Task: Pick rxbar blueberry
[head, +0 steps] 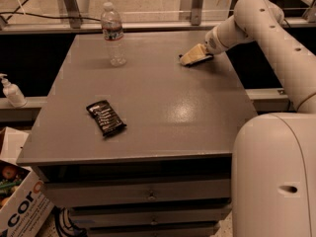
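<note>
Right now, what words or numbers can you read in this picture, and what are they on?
"cor": big letters on the cardboard box at the lower left; the rest is cut off by the edge.
Black-wrapped bar: white lines of text, too small to read.
Water bottle: label too blurred to read.
Pincer, low at the far right of the table: no writing seen.

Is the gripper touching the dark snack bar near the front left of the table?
No, the gripper is at the far right of the table, well apart from the black-wrapped bar near the front left.
</note>
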Controlling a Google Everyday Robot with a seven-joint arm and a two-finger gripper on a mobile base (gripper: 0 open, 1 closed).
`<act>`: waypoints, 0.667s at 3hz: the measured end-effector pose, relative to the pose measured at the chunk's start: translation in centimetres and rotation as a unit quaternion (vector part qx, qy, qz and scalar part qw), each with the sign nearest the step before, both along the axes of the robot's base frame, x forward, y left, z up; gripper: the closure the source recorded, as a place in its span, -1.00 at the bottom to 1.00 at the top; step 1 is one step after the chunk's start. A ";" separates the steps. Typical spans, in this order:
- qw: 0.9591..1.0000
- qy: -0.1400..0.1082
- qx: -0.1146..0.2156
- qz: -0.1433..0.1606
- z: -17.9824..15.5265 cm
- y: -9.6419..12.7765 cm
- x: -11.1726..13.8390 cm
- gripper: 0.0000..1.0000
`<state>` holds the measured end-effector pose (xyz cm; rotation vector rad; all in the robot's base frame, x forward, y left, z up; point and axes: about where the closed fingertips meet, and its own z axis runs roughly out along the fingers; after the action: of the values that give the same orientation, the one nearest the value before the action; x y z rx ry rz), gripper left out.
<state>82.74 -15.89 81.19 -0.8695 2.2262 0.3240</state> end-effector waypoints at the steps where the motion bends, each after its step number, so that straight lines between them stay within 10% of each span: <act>1: 1.000 0.000 0.000 0.000 0.4 0.0 0.0 1.00; 2: 1.000 0.000 0.000 0.000 0.6 0.0 0.0 1.00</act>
<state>82.72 -15.89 81.76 -0.8697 2.2262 0.3245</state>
